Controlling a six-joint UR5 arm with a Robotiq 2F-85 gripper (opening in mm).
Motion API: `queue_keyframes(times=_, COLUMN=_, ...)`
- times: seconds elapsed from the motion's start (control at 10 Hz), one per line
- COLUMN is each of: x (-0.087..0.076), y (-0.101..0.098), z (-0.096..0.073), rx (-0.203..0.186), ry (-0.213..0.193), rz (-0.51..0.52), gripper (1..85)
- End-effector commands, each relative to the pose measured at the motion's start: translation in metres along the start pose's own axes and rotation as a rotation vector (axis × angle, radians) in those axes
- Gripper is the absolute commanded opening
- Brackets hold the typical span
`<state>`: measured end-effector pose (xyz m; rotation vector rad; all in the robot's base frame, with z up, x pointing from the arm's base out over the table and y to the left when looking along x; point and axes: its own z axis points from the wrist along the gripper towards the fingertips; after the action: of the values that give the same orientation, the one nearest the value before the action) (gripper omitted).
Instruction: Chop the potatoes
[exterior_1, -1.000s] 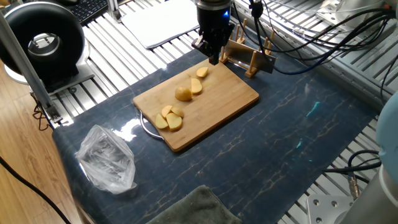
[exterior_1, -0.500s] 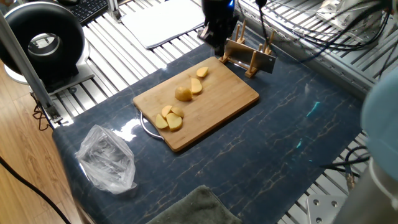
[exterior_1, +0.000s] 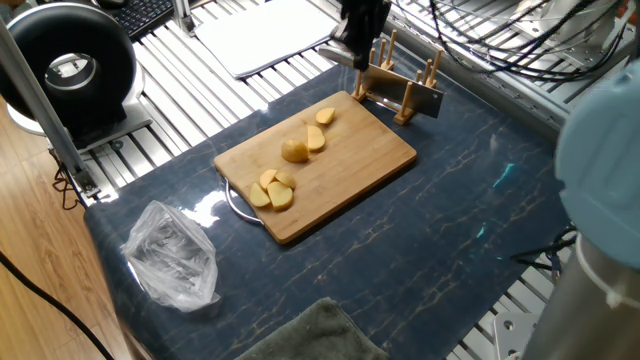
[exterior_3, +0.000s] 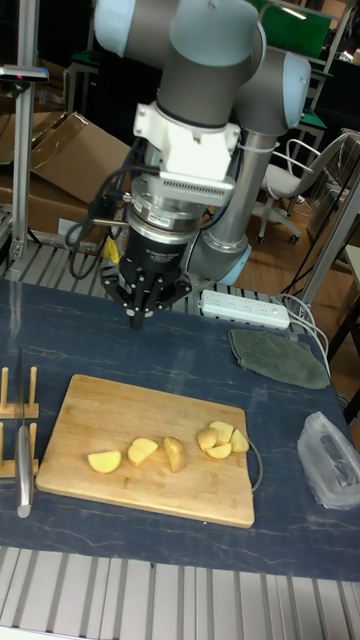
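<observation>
The potatoes (exterior_1: 292, 166) are lying in loose pieces along the middle of the bamboo board (exterior_1: 370, 160), unchanged from a second ago. The gripper (exterior_3: 143, 308) has been lifting away from the board's far corner and is now hanging above the board, near the wooden knife rack (exterior_1: 400, 88). Its fingers are looking pinched together, I think, holding nothing.

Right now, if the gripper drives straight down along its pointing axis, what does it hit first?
Probably the bamboo board; depth is unclear. The gripper looks clear of the potatoes and knife rack.
</observation>
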<state>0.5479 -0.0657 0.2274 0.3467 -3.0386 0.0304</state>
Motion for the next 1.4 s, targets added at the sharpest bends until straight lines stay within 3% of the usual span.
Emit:
queue_keyframes(times=0.0, x=-0.011, y=-0.006, z=-0.013, rx=0.01, ry=-0.03, rz=-0.023, gripper=1.0)
queue_keyframes(times=0.3, x=-0.022, y=0.017, z=-0.019, rx=-0.044, ry=-0.054, rz=0.01, gripper=1.0)
queue_keyframes(times=0.7, x=-0.03, y=0.019, z=-0.037, rx=0.021, ry=-0.055, rz=0.032, gripper=1.0)
queue_keyframes(times=1.1, x=-0.027, y=0.031, z=-0.038, rx=-0.023, ry=-0.049, rz=0.034, gripper=1.0)
queue_keyframes(times=1.3, x=-0.025, y=0.03, z=-0.04, rx=0.001, ry=-0.045, rz=0.031, gripper=1.0)
